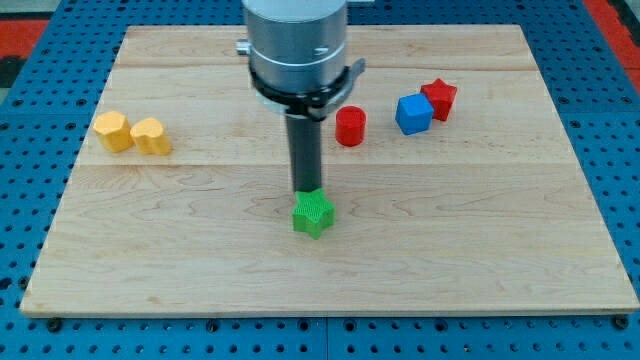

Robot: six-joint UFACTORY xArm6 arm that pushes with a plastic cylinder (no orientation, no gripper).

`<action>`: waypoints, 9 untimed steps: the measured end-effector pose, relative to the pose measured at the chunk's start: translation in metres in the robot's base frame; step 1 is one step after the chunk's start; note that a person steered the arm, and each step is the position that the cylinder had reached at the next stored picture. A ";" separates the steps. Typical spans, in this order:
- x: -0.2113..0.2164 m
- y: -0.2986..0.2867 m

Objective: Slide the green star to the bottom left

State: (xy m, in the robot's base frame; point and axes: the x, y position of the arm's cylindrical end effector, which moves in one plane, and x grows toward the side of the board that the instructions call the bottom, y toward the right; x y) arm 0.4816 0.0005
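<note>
Presently, my tip [307,190] is seen touching the top edge of the green star [312,213], which is placed near the middle of the wooden board [480,260]. No jaws are fitted to the rod. Listed elsewhere: two yellow blocks [132,133] touching at the view's left; red cylinder [350,127]; blue cube [413,114] touching red star [439,98], upper right.

A pale wooden surface [480,260] with lengthwise grain fills most of the view under even, soft light. Around it, from 12 o'clock through 6 and back, runs a blue perforated base [20,200]. At 1 o'clock a red patch [610,12] shows in the corner.
</note>
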 end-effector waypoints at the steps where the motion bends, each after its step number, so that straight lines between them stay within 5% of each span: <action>1: 0.018 0.046; 3: 0.016 -0.090; 5: 0.032 -0.017; 6: 0.062 -0.069; 9: 0.018 -0.177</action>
